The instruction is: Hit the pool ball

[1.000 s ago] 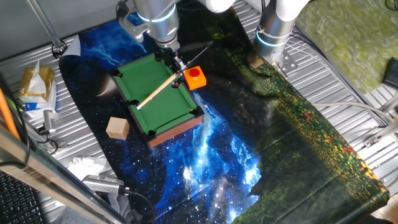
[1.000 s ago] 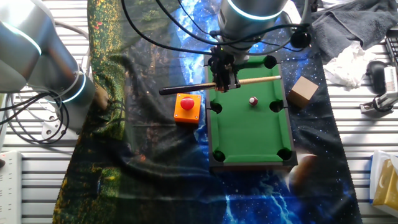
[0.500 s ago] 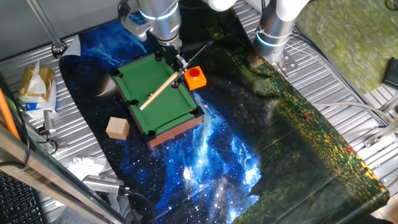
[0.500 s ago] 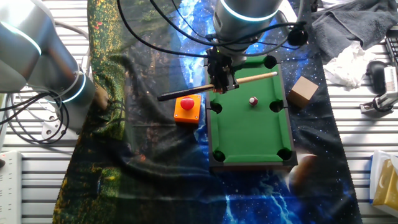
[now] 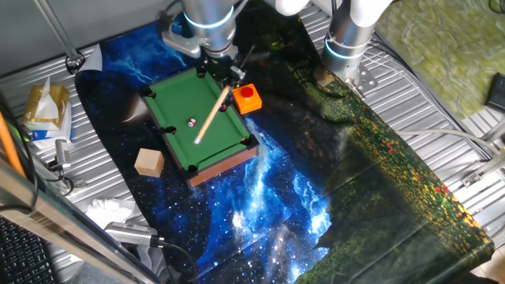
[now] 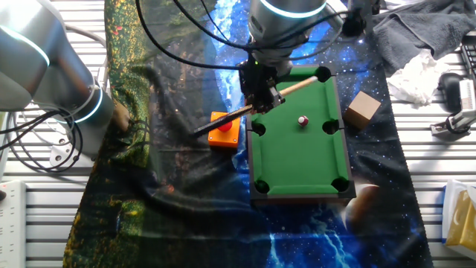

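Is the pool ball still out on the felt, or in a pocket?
Out on the felt: the pool ball sits on open green, apart from every pocket and the cue.

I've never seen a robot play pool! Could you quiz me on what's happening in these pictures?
1. True or false: the fingers are shut on the thin wooden cue stick.
2. What sits just outside the small green-felt pool table, under the cue's dark butt end?
A. tan wooden cube
B. orange box with red button
C. crumpled white tissue
3. The tiny dark-red ball with a white spot lies on the ____.

Key: 1 true; 2 B; 3 felt.
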Robot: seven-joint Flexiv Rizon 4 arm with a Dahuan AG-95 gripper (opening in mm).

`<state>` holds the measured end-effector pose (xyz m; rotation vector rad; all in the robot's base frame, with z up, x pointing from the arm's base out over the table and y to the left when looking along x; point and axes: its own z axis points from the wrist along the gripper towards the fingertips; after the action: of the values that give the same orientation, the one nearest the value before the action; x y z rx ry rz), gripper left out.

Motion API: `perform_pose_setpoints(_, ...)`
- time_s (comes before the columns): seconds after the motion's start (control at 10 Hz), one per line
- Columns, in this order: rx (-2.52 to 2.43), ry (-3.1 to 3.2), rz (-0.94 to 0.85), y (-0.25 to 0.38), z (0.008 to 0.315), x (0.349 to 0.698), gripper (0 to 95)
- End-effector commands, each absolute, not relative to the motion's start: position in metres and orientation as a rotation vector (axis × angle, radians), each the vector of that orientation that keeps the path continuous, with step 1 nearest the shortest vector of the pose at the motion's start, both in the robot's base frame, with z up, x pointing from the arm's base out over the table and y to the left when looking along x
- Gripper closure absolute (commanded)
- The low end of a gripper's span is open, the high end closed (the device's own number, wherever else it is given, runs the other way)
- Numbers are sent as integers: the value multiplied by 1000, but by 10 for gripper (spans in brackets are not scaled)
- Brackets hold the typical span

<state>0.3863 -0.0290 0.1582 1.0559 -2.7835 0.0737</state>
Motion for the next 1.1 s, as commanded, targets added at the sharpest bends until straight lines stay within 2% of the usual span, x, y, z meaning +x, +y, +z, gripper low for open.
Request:
perform_pose_setpoints(0.1,1284,-2660,113,-54,160,374,950)
perform_pose_setpoints(1.1,1303,-2685,19,-133,140,365,950)
